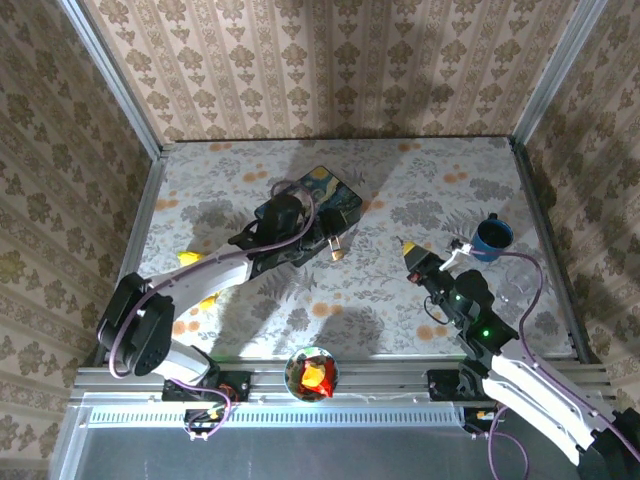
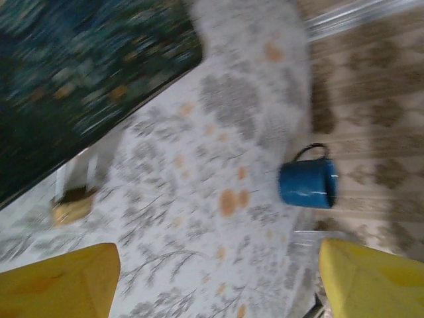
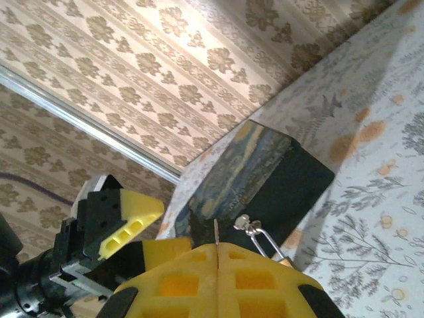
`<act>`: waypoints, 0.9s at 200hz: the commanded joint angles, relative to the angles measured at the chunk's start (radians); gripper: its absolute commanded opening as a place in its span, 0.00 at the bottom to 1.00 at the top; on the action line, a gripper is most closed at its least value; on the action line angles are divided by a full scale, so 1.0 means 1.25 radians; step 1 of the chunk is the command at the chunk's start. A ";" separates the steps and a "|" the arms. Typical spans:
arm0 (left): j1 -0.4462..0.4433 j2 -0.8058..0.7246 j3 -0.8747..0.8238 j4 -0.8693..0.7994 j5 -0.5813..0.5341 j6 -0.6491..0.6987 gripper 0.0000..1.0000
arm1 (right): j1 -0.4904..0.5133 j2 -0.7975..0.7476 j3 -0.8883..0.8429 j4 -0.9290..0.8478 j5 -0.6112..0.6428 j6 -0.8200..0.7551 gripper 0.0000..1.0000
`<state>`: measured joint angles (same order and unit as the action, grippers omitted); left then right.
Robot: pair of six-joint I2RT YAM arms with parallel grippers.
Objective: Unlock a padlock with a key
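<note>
The padlock [image 1: 337,249] is a tiny brass lock with a thin pale shackle, lying on the flowered tablecloth against the near right side of the dark blue painted box [image 1: 322,196]. My left gripper [image 2: 218,281] hovers beside the box with its yellow fingers [image 2: 63,278] wide apart and nothing between them; the blurred padlock [image 2: 73,204] lies off to its left. My right gripper [image 3: 216,246] is shut on the key, whose thin blade [image 3: 216,230] sticks out of the pads. That blade points at the box just left of the padlock's shackle [image 3: 264,240]. In the top view the right gripper [image 1: 408,248] sits right of the padlock.
A small dark blue cup [image 1: 493,237] stands near the right table edge, close behind my right arm. A bowl [image 1: 312,373] with something red and yellow sits at the front rail. Patterned walls close off the back and both sides.
</note>
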<state>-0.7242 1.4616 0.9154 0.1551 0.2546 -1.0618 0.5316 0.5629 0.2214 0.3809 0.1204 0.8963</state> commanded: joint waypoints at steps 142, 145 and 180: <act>-0.053 0.153 0.092 0.364 0.433 0.206 0.55 | -0.003 0.069 0.024 0.149 -0.102 0.068 0.00; -0.054 0.155 0.094 0.364 0.434 0.206 0.55 | -0.003 0.069 0.024 0.150 -0.102 0.068 0.00; -0.066 0.182 0.119 0.344 0.456 0.213 0.50 | -0.002 0.069 0.021 0.162 -0.105 0.073 0.00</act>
<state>-0.7952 1.6642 1.0210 0.6090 0.7719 -0.8356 0.5308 0.6540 0.2237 0.5362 -0.0010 0.9726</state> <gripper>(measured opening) 0.523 0.042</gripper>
